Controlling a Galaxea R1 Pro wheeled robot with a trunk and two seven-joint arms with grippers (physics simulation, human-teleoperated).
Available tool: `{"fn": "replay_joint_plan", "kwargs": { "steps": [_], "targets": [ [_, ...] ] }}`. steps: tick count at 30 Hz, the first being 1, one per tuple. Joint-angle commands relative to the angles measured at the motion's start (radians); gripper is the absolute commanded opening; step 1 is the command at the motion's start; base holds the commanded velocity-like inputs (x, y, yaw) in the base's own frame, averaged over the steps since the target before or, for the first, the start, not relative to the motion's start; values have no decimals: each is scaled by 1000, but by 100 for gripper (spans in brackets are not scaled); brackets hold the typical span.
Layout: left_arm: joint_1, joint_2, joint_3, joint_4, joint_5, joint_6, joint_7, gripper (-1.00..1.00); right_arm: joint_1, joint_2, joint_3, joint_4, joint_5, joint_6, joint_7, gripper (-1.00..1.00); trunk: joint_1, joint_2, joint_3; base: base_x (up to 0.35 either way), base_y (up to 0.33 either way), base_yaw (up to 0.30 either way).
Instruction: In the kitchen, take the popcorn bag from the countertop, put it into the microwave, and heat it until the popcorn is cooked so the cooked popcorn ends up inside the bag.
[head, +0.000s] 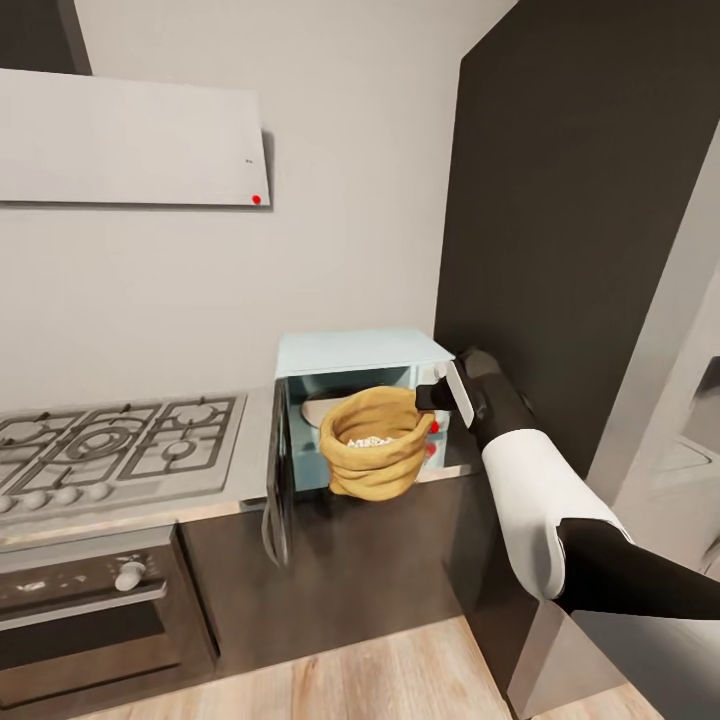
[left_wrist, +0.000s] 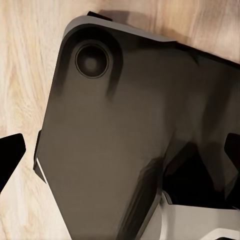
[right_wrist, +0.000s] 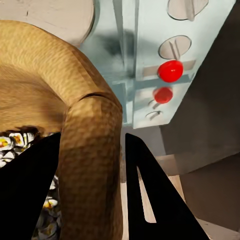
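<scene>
Careful: your right gripper pinching popcorn bag rim; bag may snag microwave frame, spilling popcorn.

The right gripper holds the popcorn bag before the open microwave.

one popcorn bag, one microwave, one hob
</scene>
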Motion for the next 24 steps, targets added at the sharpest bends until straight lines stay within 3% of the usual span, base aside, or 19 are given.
{"fn": "replay_joint_plan", "kwargs": {
  "steps": [1,6,24],
  "targets": [
    [0,0,0,-1,5,-2,0,100,-1,1,-5,-1,6,3,3,-100,1,-1,-1,266,0,0],
    [0,0,1,-1,5,-2,0,100,-1,1,-6,-1,6,3,1,-100,1,-1,-1,173,0,0],
    [0,0,1,-1,5,-2,0,100,-1,1,-10,-1,5,3,4,-100,1,-1,-1,3,0,58]
  ]
}}
